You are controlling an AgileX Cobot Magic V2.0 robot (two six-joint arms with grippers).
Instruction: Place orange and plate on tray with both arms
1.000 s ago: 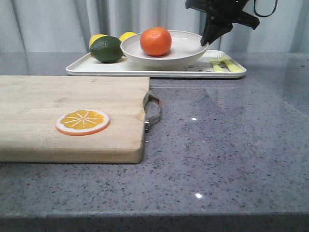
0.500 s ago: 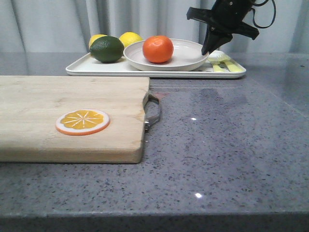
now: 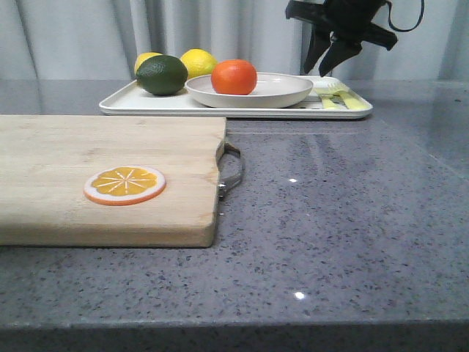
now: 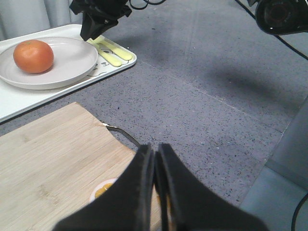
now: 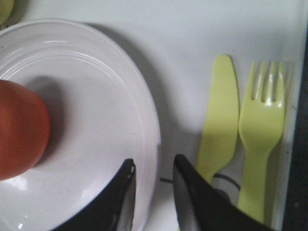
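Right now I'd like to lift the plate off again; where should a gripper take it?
Pinch the plate's raised rim on the side facing the yellow cutlery, coming down from above. The orange sits toward the opposite side, and the right gripper is just above that rim.

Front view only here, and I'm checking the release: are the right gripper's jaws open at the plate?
Observer: Yes. The right gripper has its jaws apart, and the plate rim is just below the fingertips.
Operator: What's the yellow stuff beside the plate?
Observer: A knife and a fork, side by side on the tray.
Operator: And the left gripper?
Observer: The left gripper is shut, above the cutting board.
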